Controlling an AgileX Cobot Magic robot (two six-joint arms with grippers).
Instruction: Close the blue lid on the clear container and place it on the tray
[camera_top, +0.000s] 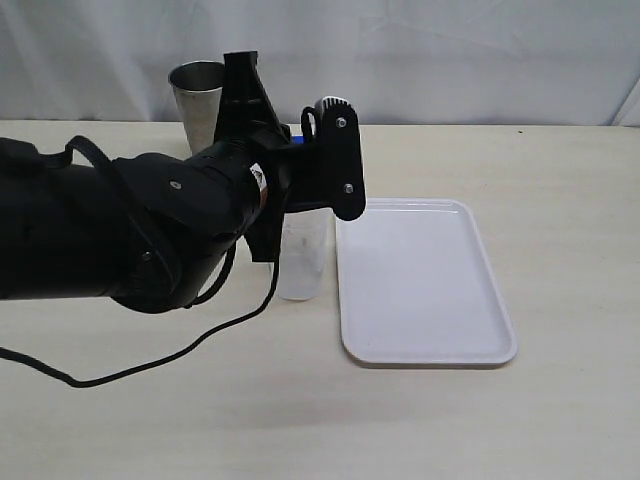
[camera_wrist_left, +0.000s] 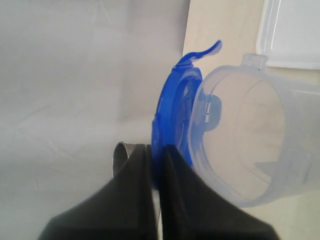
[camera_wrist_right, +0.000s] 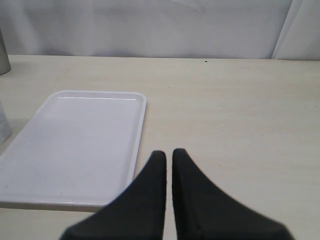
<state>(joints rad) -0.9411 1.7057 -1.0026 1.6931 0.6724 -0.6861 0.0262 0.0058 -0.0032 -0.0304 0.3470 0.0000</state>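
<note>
left gripper (camera_wrist_left: 157, 150) is pinching the blue lid (camera_wrist_left: 175, 100) edge-on at the rim of the clear container (camera_wrist_left: 250, 130), mid desk (camera_top: 560, 400) beside the tray (camera_top: 425, 280); lid needs levelling before pressing down; right gripper (camera_wrist_right: 168, 155) is idling, fingers pressed together.

Your exterior cam looks down across the desk (camera_top: 560, 200) at the tray (camera_top: 425, 285); left wrist cam clips its corner, tight on the blue lid (camera_wrist_left: 172, 110); right wrist sees most of it.

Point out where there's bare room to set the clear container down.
The tray is entirely bare, the clear container just off its edge. The table in front of the tray is open too. Crowded: around the container, where the left gripper holds the blue lid, steel cup behind.
</note>
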